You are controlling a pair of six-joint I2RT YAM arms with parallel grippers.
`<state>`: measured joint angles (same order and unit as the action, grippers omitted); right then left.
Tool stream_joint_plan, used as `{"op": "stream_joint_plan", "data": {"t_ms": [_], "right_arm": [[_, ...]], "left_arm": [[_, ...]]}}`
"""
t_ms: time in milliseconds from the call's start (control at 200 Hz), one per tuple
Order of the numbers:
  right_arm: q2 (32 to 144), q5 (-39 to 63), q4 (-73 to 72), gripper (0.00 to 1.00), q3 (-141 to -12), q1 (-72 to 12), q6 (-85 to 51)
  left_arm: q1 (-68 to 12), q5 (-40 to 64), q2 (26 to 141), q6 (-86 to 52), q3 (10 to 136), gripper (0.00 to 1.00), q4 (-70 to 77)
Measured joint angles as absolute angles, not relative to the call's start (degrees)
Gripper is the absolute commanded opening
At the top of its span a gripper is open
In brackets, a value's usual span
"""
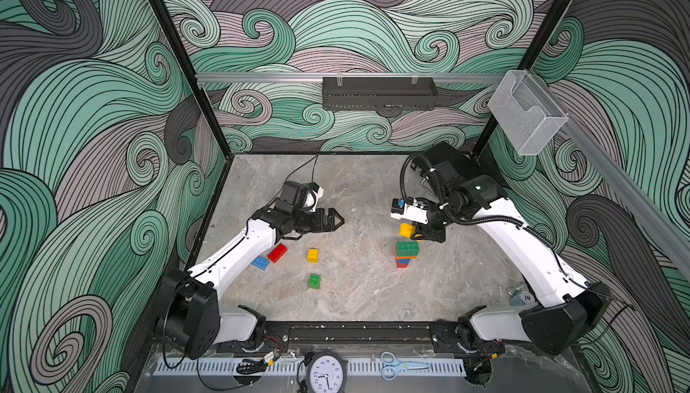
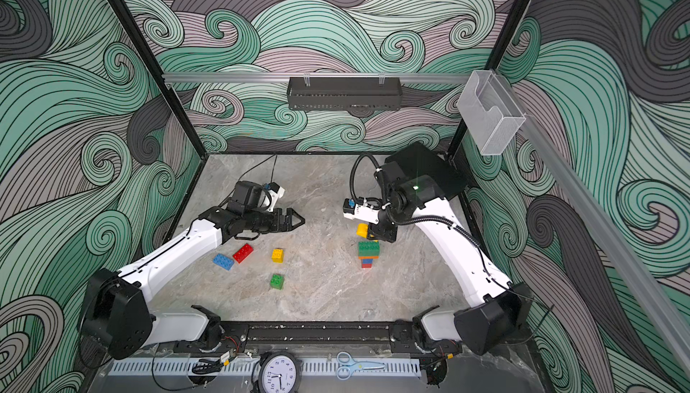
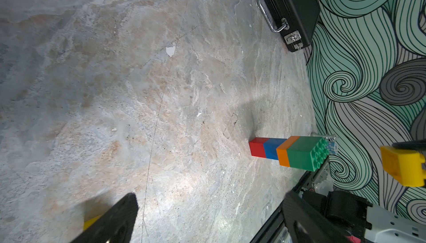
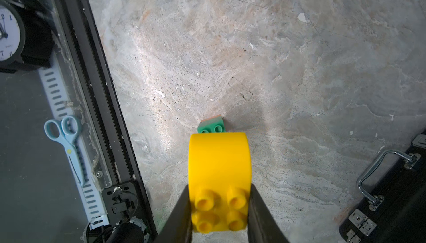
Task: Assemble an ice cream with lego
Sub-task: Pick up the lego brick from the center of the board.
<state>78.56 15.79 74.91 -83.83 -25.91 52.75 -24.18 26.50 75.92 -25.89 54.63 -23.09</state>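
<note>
A lego stack (image 1: 407, 255) (image 2: 369, 253) stands right of centre: red, blue, orange, then a wide green brick on top (image 3: 299, 151). My right gripper (image 4: 219, 207) is shut on a yellow round-topped brick (image 4: 219, 161) (image 1: 405, 229), held just above and behind the stack's green studs (image 4: 211, 127). My left gripper (image 1: 336, 219) (image 3: 209, 198) hovers open and empty at mid-table, pointing toward the stack. Loose lego lies near the left arm: a red brick (image 1: 277, 253), a blue one (image 1: 260, 262), a yellow one (image 1: 313, 255) and a green one (image 1: 314, 281).
A black case with a metal handle (image 3: 288, 11) (image 4: 391, 195) lies in the back right corner. A clock (image 1: 326, 374) and scissors (image 1: 395, 367) sit beyond the front rail. A tagged metal item (image 1: 519, 296) lies by the right arm's base.
</note>
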Motion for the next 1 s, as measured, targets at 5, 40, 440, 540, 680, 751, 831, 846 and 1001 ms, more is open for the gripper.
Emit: {"op": "stream_joint_plan", "data": {"t_ms": [5,40,440,540,680,751,831,846,1001], "right_arm": [[78.6,15.8,75.0,0.00,-83.8,-25.9,52.9],[78.6,16.2,75.3,0.00,-83.7,-25.9,54.3],[81.8,16.8,77.5,0.00,-82.8,-25.9,62.2],[82.5,16.3,77.6,0.00,-82.8,-25.9,62.9],[82.6,15.0,77.6,0.00,-82.8,-25.9,64.2],[82.8,14.4,77.6,0.00,-82.8,-25.9,64.7],[83.4,13.7,77.6,0.00,-82.8,-25.9,65.2],[83.6,13.6,77.6,0.00,-82.8,-25.9,65.4],[85.3,12.8,77.6,0.00,-82.7,-25.9,66.1]], "left_arm": [[-24.2,26.6,75.9,-25.9,54.6,0.98,-23.1],[-24.2,27.1,76.1,-25.9,54.6,0.99,-23.1],[-24.8,31.2,83.4,-25.3,62.8,0.99,-22.7],[-25.1,32.0,84.7,-25.1,63.3,0.99,-22.2],[-26.2,32.4,86.0,-25.2,63.2,0.99,-21.6],[-26.8,32.5,86.3,-25.3,63.0,0.98,-20.9],[-27.3,32.6,86.6,-25.3,63.0,0.99,-20.5],[-27.4,32.6,86.6,-25.3,63.0,0.98,-20.4],[-27.6,32.6,86.7,-25.3,62.7,0.99,-20.2]]}}
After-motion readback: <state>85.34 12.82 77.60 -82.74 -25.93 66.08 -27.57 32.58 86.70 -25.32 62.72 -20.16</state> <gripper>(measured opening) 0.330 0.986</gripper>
